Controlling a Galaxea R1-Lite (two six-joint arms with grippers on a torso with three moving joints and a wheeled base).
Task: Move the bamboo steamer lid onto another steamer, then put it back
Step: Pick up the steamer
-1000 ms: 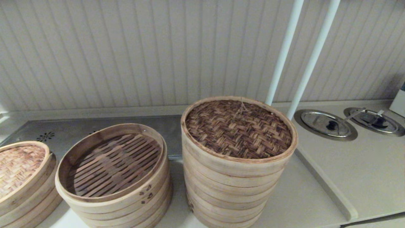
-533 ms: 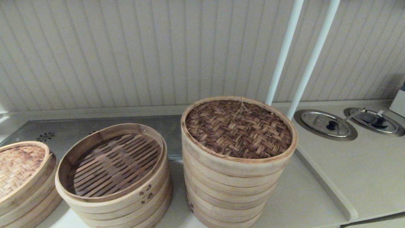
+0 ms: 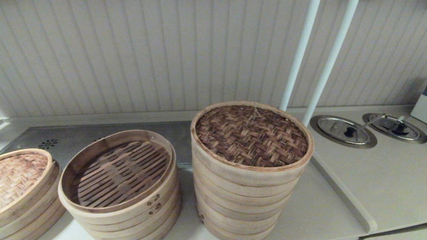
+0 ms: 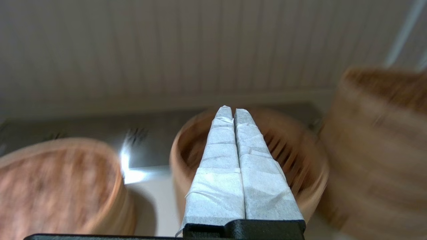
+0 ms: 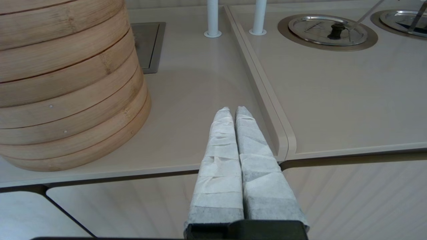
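Note:
The bamboo steamer lid (image 3: 252,135), dark brown herringbone weave in a pale hoop, rests flat on top of the tallest stack of pale bamboo rings (image 3: 243,200), hiding that stack's inside. Neither arm shows in the head view. In the left wrist view my left gripper (image 4: 233,110) is shut and empty, in the air in front of the shorter open steamer (image 4: 250,160), with the tall stack (image 4: 377,150) to one side. My right gripper (image 5: 233,109) is shut and empty, low over the counter's front edge, beside the base of the tall stack (image 5: 66,83).
The shorter steamer with a slatted floor (image 3: 120,173) stands left of the tall stack. A third stack with a paler woven lid (image 3: 20,173) is at the far left. Two white poles (image 3: 298,56) rise behind. Two steel lids (image 3: 343,130) sit in the raised right counter (image 3: 383,186).

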